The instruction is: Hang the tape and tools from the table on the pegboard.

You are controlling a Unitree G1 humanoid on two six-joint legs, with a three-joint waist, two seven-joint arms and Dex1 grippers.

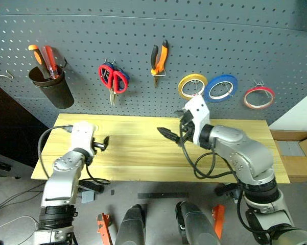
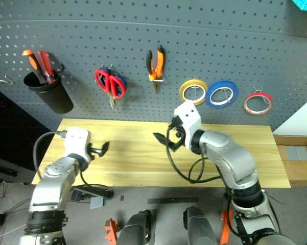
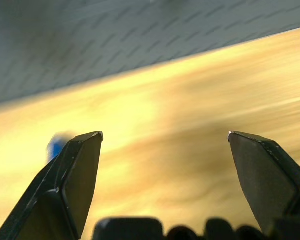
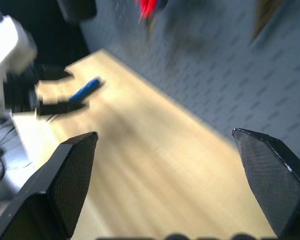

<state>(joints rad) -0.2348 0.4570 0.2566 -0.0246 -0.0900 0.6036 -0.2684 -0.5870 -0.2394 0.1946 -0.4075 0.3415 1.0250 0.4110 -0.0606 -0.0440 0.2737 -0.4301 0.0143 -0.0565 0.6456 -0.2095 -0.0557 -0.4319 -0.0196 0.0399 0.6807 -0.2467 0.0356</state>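
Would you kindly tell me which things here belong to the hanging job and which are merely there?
Job: red tape, red-handled scissors, pliers, blue-handled screwdriver, pegboard, table.
Others: yellow tape, blue tape, black cup of screwdrivers.

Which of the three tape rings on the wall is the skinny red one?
The red tape, hanging farthest right on the pegboard. It is thin-walled and red; the yellow roll and blue roll beside it are thicker.
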